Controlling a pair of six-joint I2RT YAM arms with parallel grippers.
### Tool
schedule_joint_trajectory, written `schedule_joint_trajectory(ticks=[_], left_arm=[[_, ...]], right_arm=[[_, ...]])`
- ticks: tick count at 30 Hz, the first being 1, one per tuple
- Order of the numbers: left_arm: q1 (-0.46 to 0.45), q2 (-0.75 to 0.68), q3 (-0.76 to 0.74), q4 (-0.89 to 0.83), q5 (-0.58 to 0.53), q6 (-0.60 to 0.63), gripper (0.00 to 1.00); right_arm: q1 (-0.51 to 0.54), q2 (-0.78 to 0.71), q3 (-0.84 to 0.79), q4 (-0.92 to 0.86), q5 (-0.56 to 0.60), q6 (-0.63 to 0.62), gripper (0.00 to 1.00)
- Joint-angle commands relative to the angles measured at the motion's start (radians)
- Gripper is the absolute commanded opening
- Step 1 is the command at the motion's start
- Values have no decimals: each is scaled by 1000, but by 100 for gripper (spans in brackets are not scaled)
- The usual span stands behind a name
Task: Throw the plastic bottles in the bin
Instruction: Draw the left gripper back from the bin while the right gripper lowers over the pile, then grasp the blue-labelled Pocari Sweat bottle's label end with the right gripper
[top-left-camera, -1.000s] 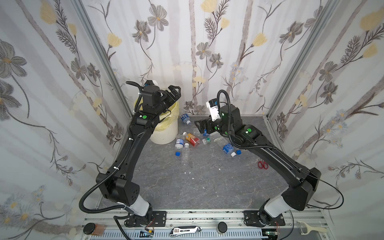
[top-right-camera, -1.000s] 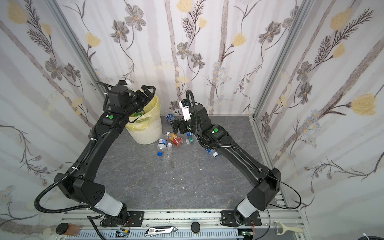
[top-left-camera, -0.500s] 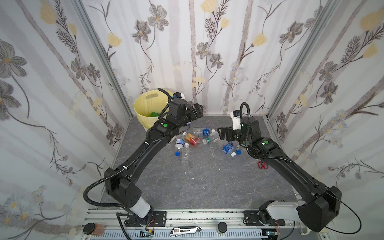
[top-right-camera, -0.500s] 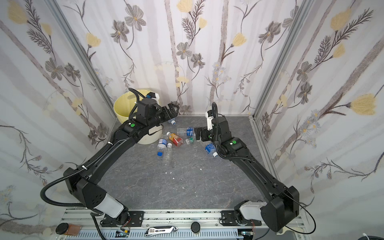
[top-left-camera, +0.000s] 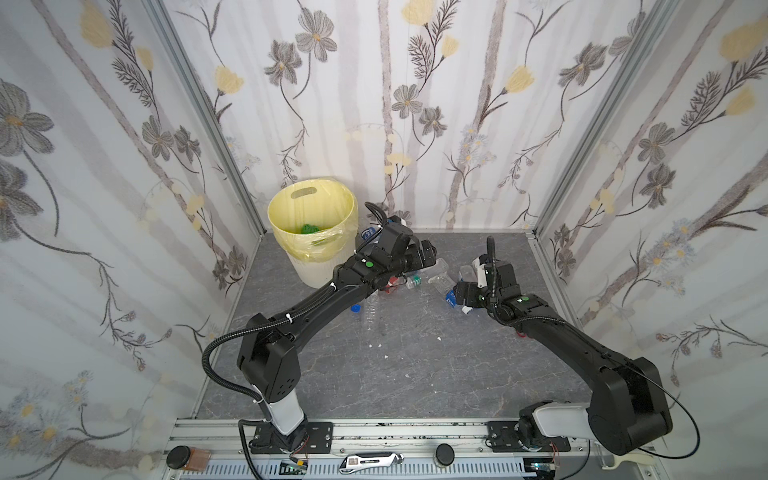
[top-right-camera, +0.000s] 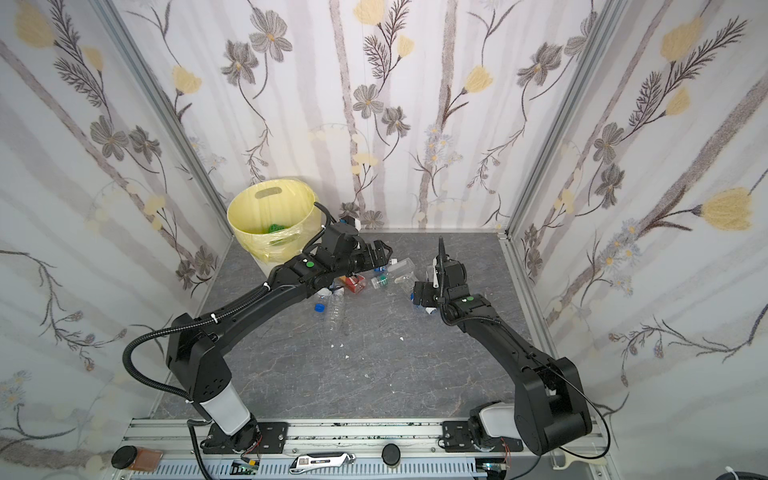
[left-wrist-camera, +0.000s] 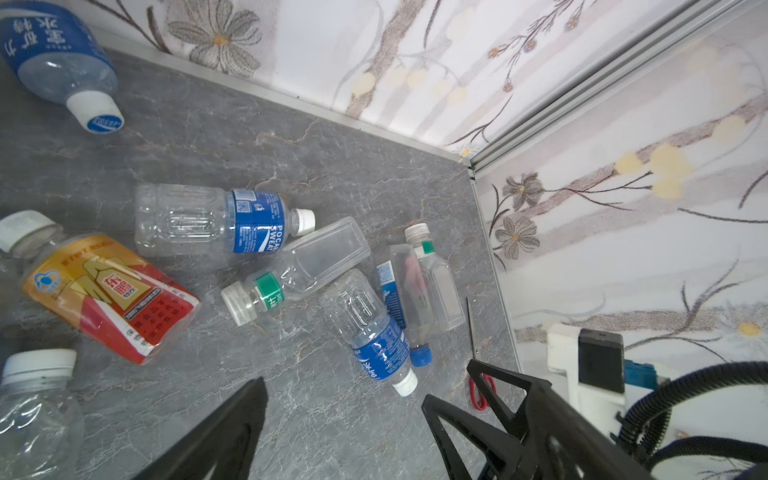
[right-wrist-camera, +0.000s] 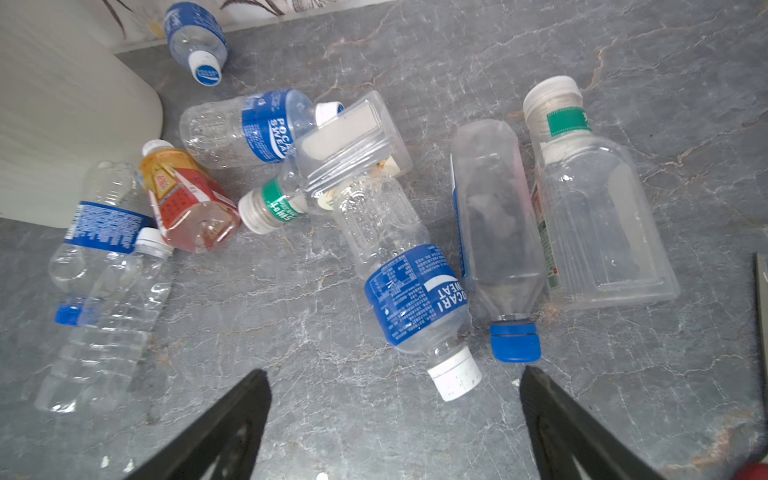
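Note:
The bin (top-left-camera: 318, 266) (top-right-camera: 249, 216), cream with a yellow liner, stands at the back left with something green inside. Several plastic bottles (top-left-camera: 440, 276) (top-right-camera: 399, 272) lie in a heap to its right. My left gripper (top-left-camera: 430, 255) (left-wrist-camera: 345, 392) hovers open over the heap, nothing between its fingers; below it lie an orange-red labelled bottle (left-wrist-camera: 108, 299) and a blue-labelled one (left-wrist-camera: 216, 220). My right gripper (top-left-camera: 457, 291) (right-wrist-camera: 395, 372) is open and low beside the heap. A blue-labelled bottle (right-wrist-camera: 399, 266) points its white cap just in between the fingertips, touching neither.
Red scissors (left-wrist-camera: 478, 390) lie by the right wall near the right arm. A bottle's blue cap (top-left-camera: 355, 307) sits in front of the heap. Another bottle (right-wrist-camera: 195, 37) rests against the back wall by the bin's side (right-wrist-camera: 62, 124). Walls close in on three sides.
My left arm has swung from above the bin down and right over the bottle heap. My right arm has drawn back to the right and dropped low beside the bottles.

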Motion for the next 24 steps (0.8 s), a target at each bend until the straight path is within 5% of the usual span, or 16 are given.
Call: schedule_joint_trajectory(ticks=[1, 24], left_arm=[[-2, -8, -49, 85, 35, -53, 100], [23, -37, -207, 179, 78, -92, 100]], right_arm=[[-2, 46, -12, 104, -10, 16, 92], [-1, 332, 129, 140, -55, 16, 81]])
